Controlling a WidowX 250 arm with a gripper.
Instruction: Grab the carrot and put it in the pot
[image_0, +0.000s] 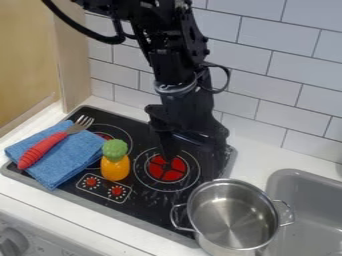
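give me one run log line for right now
carrot: on stove beside blue cloth | pot: empty, beside sink | gripper: open above stove, holding nothing | status: carrot not in pot

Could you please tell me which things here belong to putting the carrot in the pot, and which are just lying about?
Part of the job:
- carrot, on the stove
- pot, beside the sink
- gripper, above the stove

Just lying about:
- fork, on the cloth
- blue cloth
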